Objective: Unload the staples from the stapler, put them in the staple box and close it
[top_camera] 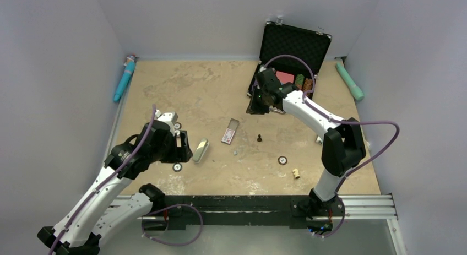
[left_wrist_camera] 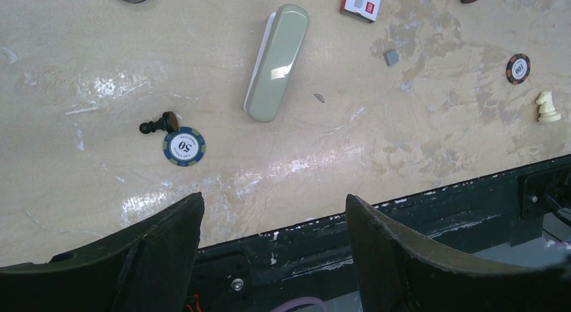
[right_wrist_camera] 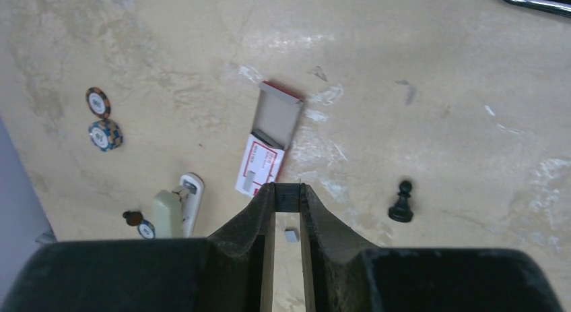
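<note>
Straight ahead of the left gripper (left_wrist_camera: 273,207), at its 12 o'clock in the wrist view, the stapler (left_wrist_camera: 277,61) lies flat on the table (left_wrist_camera: 101,56), long axis 1-to-7; its jaws stand wide apart, empty. Right gripper (top_camera: 258,104) sits farther off, nearly closed, hold unclear

walls (top_camera: 55,45): plain pale grey | tabletop (top_camera: 193,90): scuffed beige | near edge: black rail (top_camera: 242,202)
</note>
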